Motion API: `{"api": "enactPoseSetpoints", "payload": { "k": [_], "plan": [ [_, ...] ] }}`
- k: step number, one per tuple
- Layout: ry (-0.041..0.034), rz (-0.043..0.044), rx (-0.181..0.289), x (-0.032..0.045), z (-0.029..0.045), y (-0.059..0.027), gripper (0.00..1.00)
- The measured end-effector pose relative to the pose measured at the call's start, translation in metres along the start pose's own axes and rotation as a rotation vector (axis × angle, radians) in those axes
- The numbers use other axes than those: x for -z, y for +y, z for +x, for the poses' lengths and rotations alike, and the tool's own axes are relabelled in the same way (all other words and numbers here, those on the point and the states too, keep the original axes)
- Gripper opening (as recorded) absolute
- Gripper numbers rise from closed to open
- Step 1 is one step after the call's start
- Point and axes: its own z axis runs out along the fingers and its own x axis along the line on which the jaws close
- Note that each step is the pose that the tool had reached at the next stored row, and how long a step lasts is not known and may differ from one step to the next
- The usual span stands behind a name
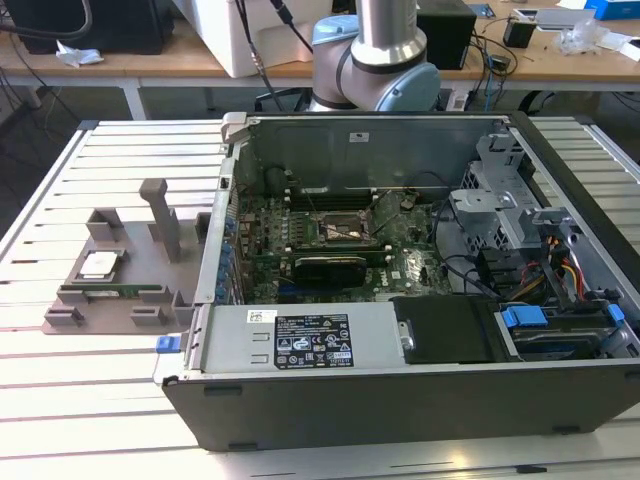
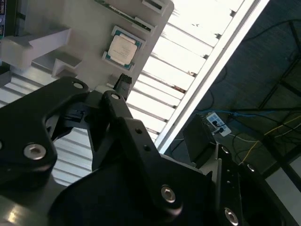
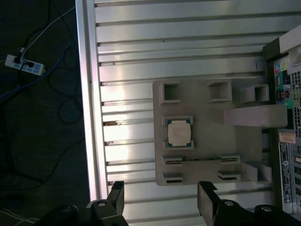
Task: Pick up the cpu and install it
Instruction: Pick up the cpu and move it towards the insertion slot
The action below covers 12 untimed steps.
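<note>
On the slatted aluminium tabletop [image 1: 90,400], to the exterior view's left of an open computer case [image 1: 400,400]: one grey holder [image 1: 150,235], matt and blocky, with square pockets, slotted rails and one upright post. Item carried: the cpu [image 3: 179,133], a small flat square with a pale, shiny metal lid and a thin green border, lying flat in a framed recess of the holder, untouched. Beside it, in the slotted rails, is a long narrow green memory stick [image 1: 118,292], set on edge. Tool: the claw [image 3: 160,188], black metal with bolted links, its two fingers spread wide with nothing between them. It hangs above the slats at the holder's edge, near the cpu but apart from it. The arm [image 1: 372,55] is silver tube with pale blue joint caps and stands behind the case. Destination: the socket [image 1: 335,230], a black rectangular frame on the green motherboard [image 1: 410,270] inside the grey steel case; it looks unfilled, though its centre is hard to read. Status, by my judgement: early. The claw is still off to the side of the holder, the pick-up has not been made, and the whole carry and installation remain.
</note>
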Motion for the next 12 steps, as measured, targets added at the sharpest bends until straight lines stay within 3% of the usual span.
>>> {"api": "enactPoseSetpoints", "payload": {
  "k": [7,12],
  "plan": [
    [0.0036,-0.0008,0.003,-0.0053,-0.0171,0.0025,0.72],
    [0.0039,-0.0014,0.006,-0.0105,-0.0190,0.0029,0.72]
  ]
}}
